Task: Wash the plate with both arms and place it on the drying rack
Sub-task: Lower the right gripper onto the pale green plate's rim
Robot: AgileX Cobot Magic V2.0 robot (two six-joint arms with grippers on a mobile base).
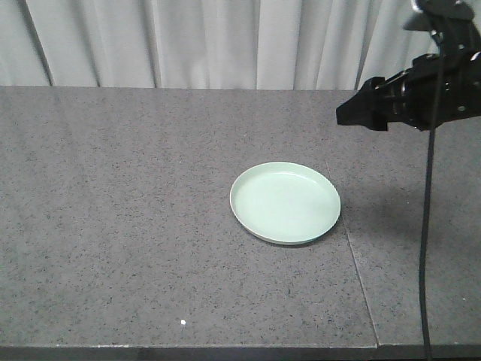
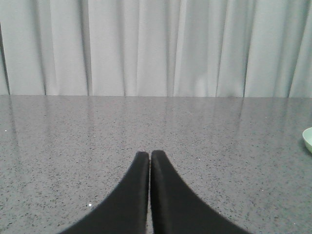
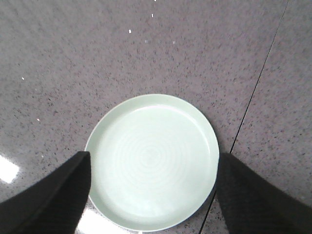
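Observation:
The pale mint-green plate (image 1: 285, 202) lies flat on the grey speckled counter, right of centre. It fills the lower middle of the right wrist view (image 3: 152, 161), and its rim peeks in at the right edge of the left wrist view (image 2: 308, 140). My right gripper (image 3: 153, 158) is open, high above the plate, its two dark fingers spread less wide than the plate. In the front view it hangs at the upper right (image 1: 353, 113). My left gripper (image 2: 149, 155) is shut and empty, well above bare counter, left of the plate. The drying rack is out of view.
A seam (image 1: 359, 278) in the counter runs from near the plate's right side to the front edge. Pale curtains (image 1: 203, 41) hang behind the counter. A black cable (image 1: 427, 226) hangs from the right arm.

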